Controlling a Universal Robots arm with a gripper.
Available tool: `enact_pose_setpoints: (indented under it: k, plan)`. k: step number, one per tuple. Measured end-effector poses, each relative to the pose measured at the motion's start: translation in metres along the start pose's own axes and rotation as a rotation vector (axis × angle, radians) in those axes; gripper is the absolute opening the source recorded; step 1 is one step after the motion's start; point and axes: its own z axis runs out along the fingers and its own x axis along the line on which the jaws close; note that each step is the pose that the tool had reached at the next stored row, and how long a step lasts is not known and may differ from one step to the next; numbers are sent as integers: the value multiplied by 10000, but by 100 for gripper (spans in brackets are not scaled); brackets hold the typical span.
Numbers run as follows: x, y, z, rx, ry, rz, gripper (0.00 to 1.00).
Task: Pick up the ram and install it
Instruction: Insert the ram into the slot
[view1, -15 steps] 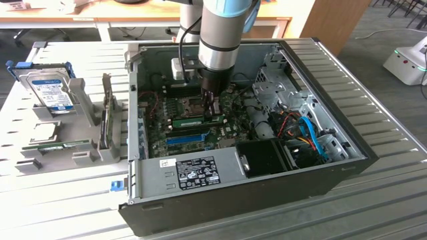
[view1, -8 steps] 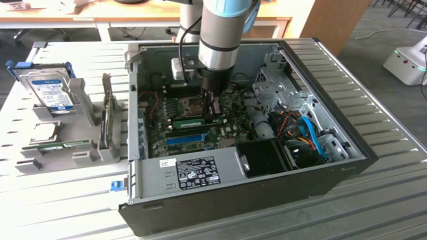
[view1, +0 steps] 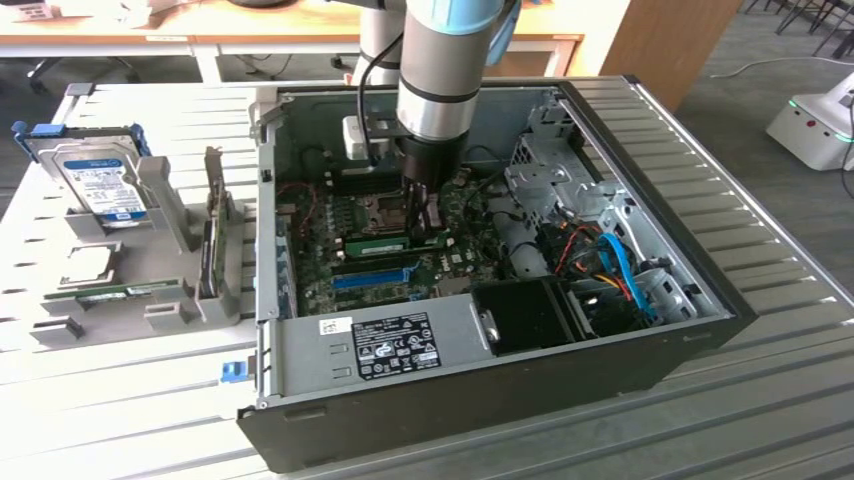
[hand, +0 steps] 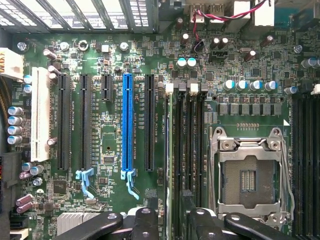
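PC case (view1: 441, 400) lies on its side on the slatted table (view1: 747, 180), lid off. UR arm (view1: 447, 60) drops straight down into it over the motherboard (hand: 107, 135).

Outside the case, on the exterior view's left, a fixture (view1: 174, 300) holds the hard drive (view1: 104, 185) and a second ram stick (view1: 127, 292), well apart from the arm.

On the board, the blue PCIe slot (hand: 127, 122) and the CPU socket (hand: 247, 175) flank the DIMM slots.

The ram (view1: 380, 243) stands on edge in 1 DIMM slot, between those 2. Its long axis is parallel to the blue slot, running across the exterior view from left to right.

Gripper (hand: 170, 222) sits directly over the stick, at the end nearer the exterior view's right. Fingers (hand: 145, 220) are apart, 1 on each face. The gap is wider than the stick's top edge (hand: 171, 150), which runs straight into it. Nothing is clamped.

Judgement: the ram looks seated, with the gripper's axis lined up on it. Can't tell whether the end latches have locked.
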Motion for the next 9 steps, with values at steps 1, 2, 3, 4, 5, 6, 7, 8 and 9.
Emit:
enact_pose_setpoints:
  k: [1, 2, 3, 4, 5, 6, 7, 8, 9]
  plan:
    - [0, 0, -6, -1, 1, 0, 31]
    - [1, 0, -11, 0, 1, 0, 31]
    - [1, 1, -19, 0, 2, 0, 31]
    - [0, 1, -27, -1, 1, 0, 31]
    - [1, 1, -34, -1, 2, 0, 31]
    - [1, 1, -40, -1, 2, 0, 31]
    - [1, 1, -47, -1, 1, 0, 31]
    - [1, 1, -56, 0, 1, 0, 31]
    - [1, 1, -66, 0, 2, 0, 31]
